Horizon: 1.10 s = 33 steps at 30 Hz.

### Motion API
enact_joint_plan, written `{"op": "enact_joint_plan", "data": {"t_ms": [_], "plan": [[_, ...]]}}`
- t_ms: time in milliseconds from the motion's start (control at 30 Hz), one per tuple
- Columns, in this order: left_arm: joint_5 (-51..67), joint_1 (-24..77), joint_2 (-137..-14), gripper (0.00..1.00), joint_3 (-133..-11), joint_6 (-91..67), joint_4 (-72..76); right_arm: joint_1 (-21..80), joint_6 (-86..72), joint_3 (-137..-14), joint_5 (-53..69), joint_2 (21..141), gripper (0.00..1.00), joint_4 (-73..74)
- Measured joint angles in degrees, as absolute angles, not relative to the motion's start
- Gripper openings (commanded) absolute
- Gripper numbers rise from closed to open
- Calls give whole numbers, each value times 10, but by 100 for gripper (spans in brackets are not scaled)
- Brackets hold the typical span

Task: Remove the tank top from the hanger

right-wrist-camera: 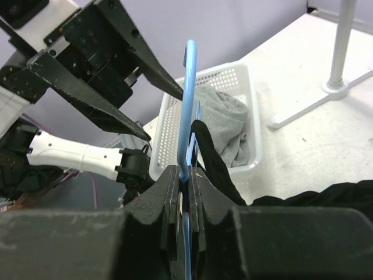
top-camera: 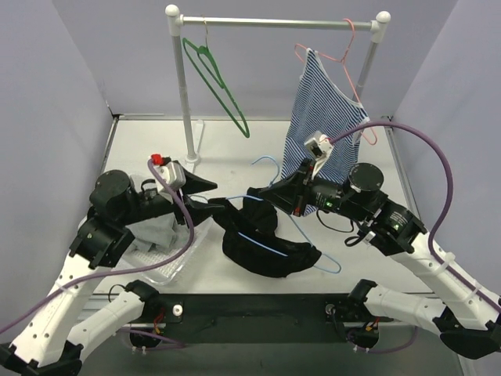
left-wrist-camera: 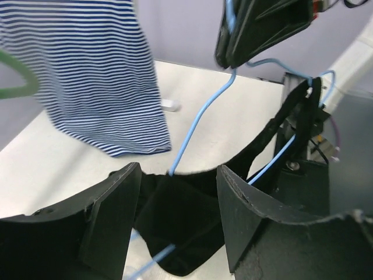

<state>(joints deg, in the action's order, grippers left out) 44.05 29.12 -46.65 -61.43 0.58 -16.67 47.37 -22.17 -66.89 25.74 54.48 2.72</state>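
A black tank top (top-camera: 266, 244) hangs from a blue wire hanger (top-camera: 291, 252) low over the table's middle. My right gripper (top-camera: 262, 194) is shut on the hanger's neck; in the right wrist view the blue wire (right-wrist-camera: 189, 87) runs between the closed fingers (right-wrist-camera: 185, 175) with a black strap (right-wrist-camera: 215, 166) beside it. My left gripper (top-camera: 207, 186) is open just left of the garment. In the left wrist view its fingers (left-wrist-camera: 178, 198) stand wide apart around the black cloth (left-wrist-camera: 186, 219) without touching it, and the blue hanger (left-wrist-camera: 198, 122) rises to the right gripper (left-wrist-camera: 262, 29).
A striped tank top (top-camera: 325, 117) hangs on a pink hanger (top-camera: 344, 47) at the right of the clothes rail (top-camera: 274, 22). A green hanger (top-camera: 219, 82) hangs at the left. A white basket (top-camera: 168, 270) holds a grey garment (right-wrist-camera: 224, 125) at the near left.
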Motion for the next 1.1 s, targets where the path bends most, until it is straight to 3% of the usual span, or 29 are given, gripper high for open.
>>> {"op": "enact_joint_plan", "data": {"t_ms": [300, 633, 1100], "plan": [[307, 291, -401, 66, -546, -105, -157, 481, -206, -677, 206, 516, 0, 28], [278, 291, -418, 70, -500, -224, -97, 489, -203, -677, 170, 520, 0, 25], [281, 291, -419, 69, -428, -314, 10, 496, -208, -660, 157, 514, 0, 1]]}}
